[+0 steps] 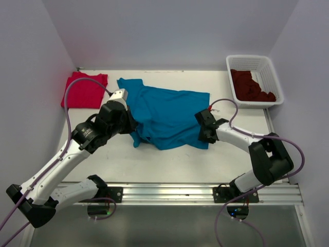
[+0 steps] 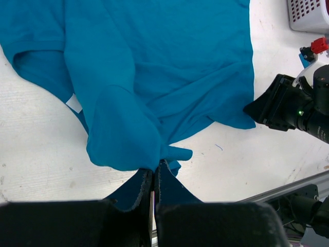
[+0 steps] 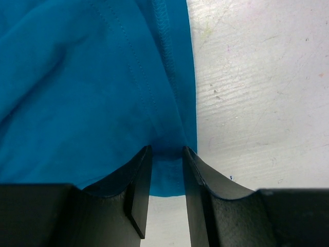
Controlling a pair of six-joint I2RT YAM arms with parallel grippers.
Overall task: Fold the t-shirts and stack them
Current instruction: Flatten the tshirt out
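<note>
A teal t-shirt (image 1: 169, 116) lies spread and rumpled across the middle of the table. My left gripper (image 1: 133, 128) is at its near left edge, shut on a bunched fold of the teal cloth (image 2: 154, 67); the left gripper's (image 2: 156, 167) jaws are pressed together with the cloth coming out at the tips. My right gripper (image 1: 202, 131) is at the shirt's near right corner. In the right wrist view the right gripper (image 3: 165, 150) is open, its fingers astride the hemmed corner of the teal t-shirt (image 3: 92, 92), which lies flat between them. A folded red t-shirt (image 1: 85, 90) rests at the far left.
A white lattice basket (image 1: 272, 77) at the far right holds dark maroon t-shirts (image 1: 252, 87). The basket's corner (image 2: 308, 15) and my right arm (image 2: 293, 108) show in the left wrist view. A metal rail (image 1: 169, 193) runs along the table's near edge.
</note>
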